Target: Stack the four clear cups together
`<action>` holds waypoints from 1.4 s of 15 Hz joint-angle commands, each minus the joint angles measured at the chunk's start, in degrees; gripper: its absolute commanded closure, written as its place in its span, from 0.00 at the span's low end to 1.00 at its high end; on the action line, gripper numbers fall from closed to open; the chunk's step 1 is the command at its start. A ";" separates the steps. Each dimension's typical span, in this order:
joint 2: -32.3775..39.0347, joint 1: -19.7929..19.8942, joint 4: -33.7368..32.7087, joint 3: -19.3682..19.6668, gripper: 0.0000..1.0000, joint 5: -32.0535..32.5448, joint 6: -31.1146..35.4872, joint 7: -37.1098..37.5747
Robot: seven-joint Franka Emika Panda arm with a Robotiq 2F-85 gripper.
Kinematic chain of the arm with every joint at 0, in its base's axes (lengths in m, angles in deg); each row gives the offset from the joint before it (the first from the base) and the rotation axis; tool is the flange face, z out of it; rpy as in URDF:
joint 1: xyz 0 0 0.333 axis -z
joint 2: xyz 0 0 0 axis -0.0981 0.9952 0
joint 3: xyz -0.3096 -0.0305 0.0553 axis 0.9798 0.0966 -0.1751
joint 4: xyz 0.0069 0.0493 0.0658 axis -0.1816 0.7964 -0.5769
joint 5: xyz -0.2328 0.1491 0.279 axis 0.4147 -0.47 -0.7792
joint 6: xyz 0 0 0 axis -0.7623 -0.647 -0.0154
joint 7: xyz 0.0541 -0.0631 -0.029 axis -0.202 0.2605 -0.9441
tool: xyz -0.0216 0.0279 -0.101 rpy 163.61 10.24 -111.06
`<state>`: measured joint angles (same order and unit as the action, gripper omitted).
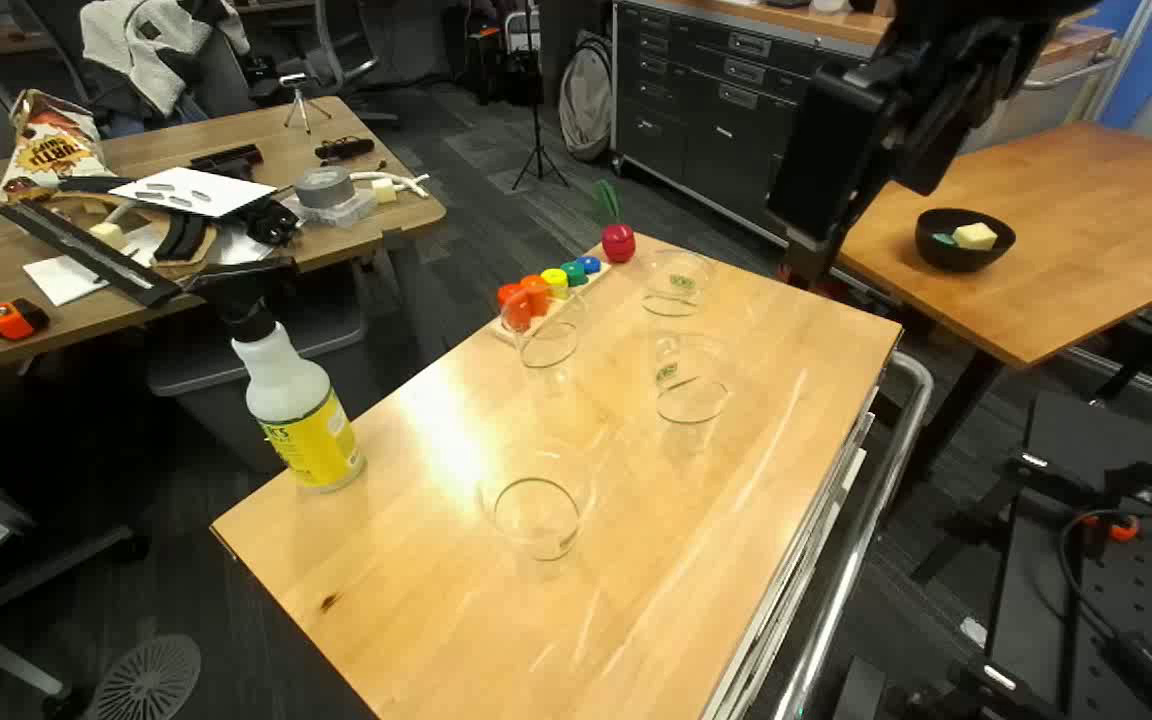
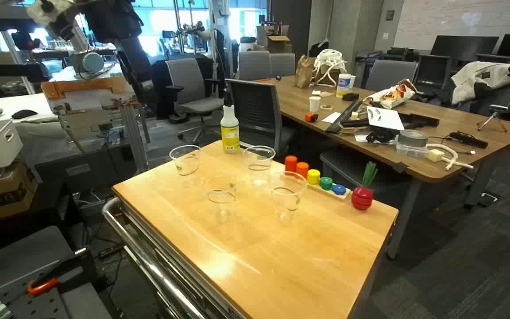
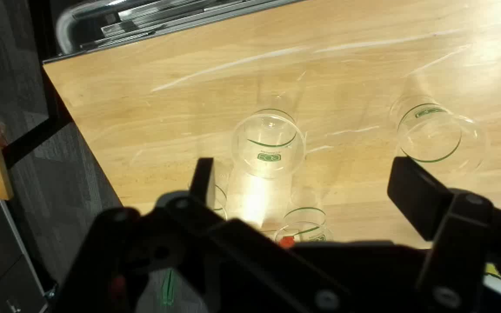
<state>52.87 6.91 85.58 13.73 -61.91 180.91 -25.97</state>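
Four clear cups (image 3: 269, 145) stand mouth up and apart on my table (image 1: 636, 620), see-through down to its grain, ringed in thin green and marked with small green logos. In both exterior views two sit nearer the bottle (image 2: 230, 131), two farther from it. My gripper (image 3: 305, 182), well apart from the bottle, has its jaws parted wide. In the wrist view it partly hides two of the cups, whose shape I can only roughly judge.
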 commanded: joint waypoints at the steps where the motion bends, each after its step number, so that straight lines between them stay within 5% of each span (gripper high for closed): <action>1: 0.31 -1.82 -0.29 1.73 0.00 0.99 -0.20 0.76; 9: 1.29 -1.35 -1.98 2.64 0.00 1.35 -0.45 0.09; 21: 18.97 2.50 -15.06 14.35 0.00 8.63 4.69 -6.85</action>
<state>66.13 9.29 74.38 25.95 -54.41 182.98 -31.19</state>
